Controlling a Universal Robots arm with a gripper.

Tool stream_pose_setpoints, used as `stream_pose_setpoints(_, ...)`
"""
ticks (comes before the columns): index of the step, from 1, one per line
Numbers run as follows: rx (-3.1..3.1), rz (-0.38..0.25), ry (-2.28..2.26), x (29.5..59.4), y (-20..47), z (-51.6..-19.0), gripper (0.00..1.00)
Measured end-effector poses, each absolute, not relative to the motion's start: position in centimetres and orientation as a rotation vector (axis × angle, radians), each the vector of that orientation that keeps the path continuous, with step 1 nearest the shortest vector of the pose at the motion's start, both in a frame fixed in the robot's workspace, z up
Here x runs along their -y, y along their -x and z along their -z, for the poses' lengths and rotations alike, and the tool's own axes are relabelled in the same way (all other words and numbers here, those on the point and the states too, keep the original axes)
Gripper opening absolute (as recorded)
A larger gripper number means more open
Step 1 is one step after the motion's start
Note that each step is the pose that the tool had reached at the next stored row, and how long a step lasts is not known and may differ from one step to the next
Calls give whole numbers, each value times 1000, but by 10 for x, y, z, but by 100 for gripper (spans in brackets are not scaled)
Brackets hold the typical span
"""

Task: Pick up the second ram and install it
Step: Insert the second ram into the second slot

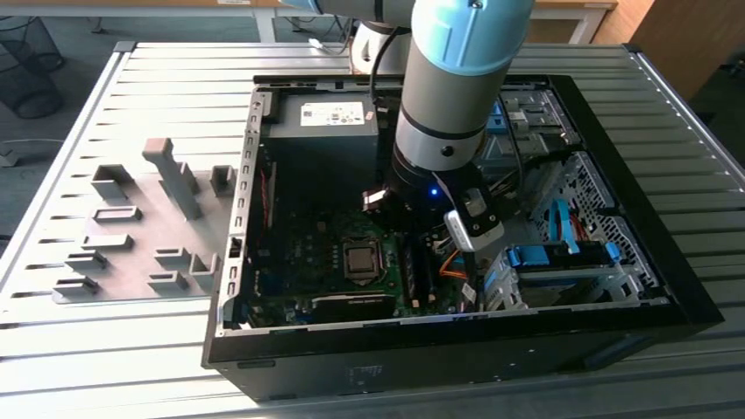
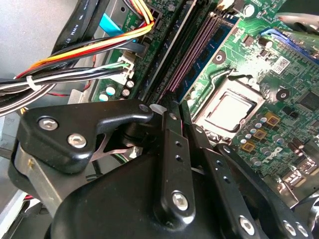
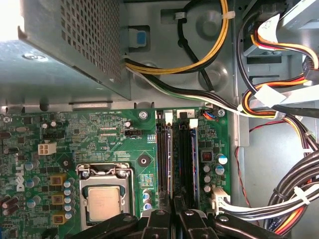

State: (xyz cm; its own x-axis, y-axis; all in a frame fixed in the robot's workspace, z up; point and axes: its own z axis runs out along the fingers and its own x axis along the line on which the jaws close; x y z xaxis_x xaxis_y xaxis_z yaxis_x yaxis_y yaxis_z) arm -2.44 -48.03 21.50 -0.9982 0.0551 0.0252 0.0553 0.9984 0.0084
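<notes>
Gripper [image 3: 172, 219] low over motherboard [image 3: 99, 144] slots [image 3: 174, 154] — fingers drawn together, whether clamping anything impossible to tell; second ram [image 3: 172, 164] upright in a slot.

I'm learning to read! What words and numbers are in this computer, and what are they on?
White label on the power supply, exterior view: print too small to read.
Motherboard, first wrist view: tiny white lettering, too small to read.
Maker's logo at the motherboard's edge: a brand mark, "DELL".
White sticker on the motherboard, second wrist view: blurred.
Little else can be quoted reliably.
</notes>
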Motion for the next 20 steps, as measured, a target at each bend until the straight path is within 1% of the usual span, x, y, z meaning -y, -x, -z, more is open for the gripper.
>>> stream_pose_setpoints(5,3115,14,86,480,24,-222,14)
stream_pose_setpoints(20,3116,12,1,480,24,-214,14)
